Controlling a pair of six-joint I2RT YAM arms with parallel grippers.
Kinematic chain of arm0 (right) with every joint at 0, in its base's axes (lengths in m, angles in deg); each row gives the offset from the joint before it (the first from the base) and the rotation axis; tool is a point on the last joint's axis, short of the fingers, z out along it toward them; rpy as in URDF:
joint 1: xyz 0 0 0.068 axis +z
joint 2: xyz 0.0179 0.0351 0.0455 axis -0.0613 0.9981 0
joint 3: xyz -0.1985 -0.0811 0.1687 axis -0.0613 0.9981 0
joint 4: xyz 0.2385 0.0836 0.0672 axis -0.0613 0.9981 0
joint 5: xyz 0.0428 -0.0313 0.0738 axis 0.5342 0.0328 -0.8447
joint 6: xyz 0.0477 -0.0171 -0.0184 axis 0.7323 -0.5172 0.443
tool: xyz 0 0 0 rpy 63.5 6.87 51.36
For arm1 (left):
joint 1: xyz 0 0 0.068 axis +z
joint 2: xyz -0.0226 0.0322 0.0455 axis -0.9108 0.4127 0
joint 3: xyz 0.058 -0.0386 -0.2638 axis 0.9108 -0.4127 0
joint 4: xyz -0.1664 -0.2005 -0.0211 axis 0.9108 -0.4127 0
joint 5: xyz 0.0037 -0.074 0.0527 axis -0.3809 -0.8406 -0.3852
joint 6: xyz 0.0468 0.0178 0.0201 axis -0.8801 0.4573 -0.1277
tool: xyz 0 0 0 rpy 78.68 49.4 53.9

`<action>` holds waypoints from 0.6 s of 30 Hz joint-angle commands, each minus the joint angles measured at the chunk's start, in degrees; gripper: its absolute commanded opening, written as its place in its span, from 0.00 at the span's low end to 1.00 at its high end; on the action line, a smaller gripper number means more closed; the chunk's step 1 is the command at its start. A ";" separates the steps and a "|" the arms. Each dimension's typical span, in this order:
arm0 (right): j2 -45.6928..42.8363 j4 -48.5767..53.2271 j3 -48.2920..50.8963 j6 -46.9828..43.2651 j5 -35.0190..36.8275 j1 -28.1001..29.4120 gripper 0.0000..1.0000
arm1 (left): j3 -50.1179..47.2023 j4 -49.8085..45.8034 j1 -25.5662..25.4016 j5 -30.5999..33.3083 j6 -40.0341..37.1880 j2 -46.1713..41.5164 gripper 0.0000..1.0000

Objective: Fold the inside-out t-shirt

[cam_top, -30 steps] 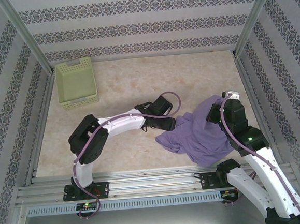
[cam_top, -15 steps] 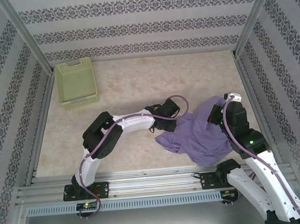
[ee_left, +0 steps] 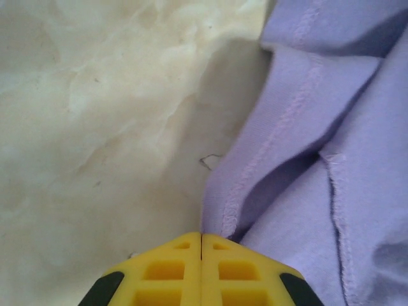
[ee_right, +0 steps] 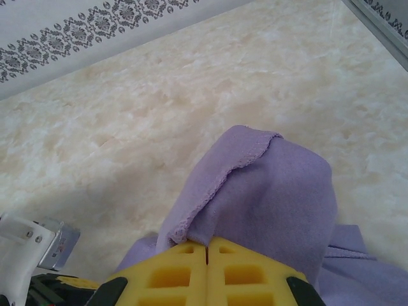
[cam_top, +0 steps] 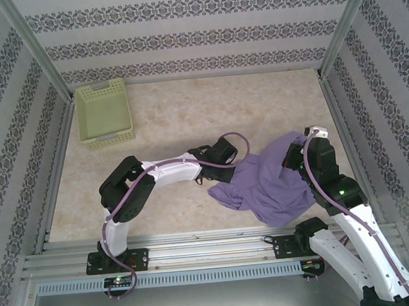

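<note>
The pale surface (cam_top: pixel 187 112) holds the purple inside-out t-shirt (cam_top: pixel 271 183), bunched up at the lower right. A green basket (cam_top: pixel 104 113) sits at the upper left. The left gripper (ee_left: pixel 201 237) and right gripper (ee_right: pixel 206 243) each pinch the shirt's edge.

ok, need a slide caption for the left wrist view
Left gripper shut on the stitched hem of the crumpled lavender t-shirt, marbled tabletop alongside.
</note>
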 commanded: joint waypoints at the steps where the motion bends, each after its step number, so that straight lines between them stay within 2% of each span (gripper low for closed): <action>1: -0.67 -0.59 -1.01 1.17 -0.56 -0.54 0.00 | -0.83 0.00 -0.76 3.48 -1.64 -2.01 0.00; 5: -0.61 0.22 -1.54 0.81 0.04 -0.56 0.00 | -0.99 -0.95 -0.32 5.40 -1.78 -2.78 0.00; 8: -0.71 0.81 -2.30 -0.13 0.87 -0.65 0.00 | -2.39 -2.31 1.94 9.62 -1.20 -6.10 0.00; 11: -0.42 1.26 -3.38 -1.35 1.22 -0.82 0.00 | -7.12 -0.98 6.93 11.90 -0.88 -13.85 0.00; 14: 0.15 1.04 -4.90 -2.27 0.10 -0.90 0.00 | -10.55 -1.00 13.60 11.62 -0.90 -22.69 0.00; 18: 0.23 -1.34 -6.09 -2.92 -4.80 -0.95 0.00 | -12.68 -3.13 20.09 13.39 -2.51 -33.45 0.00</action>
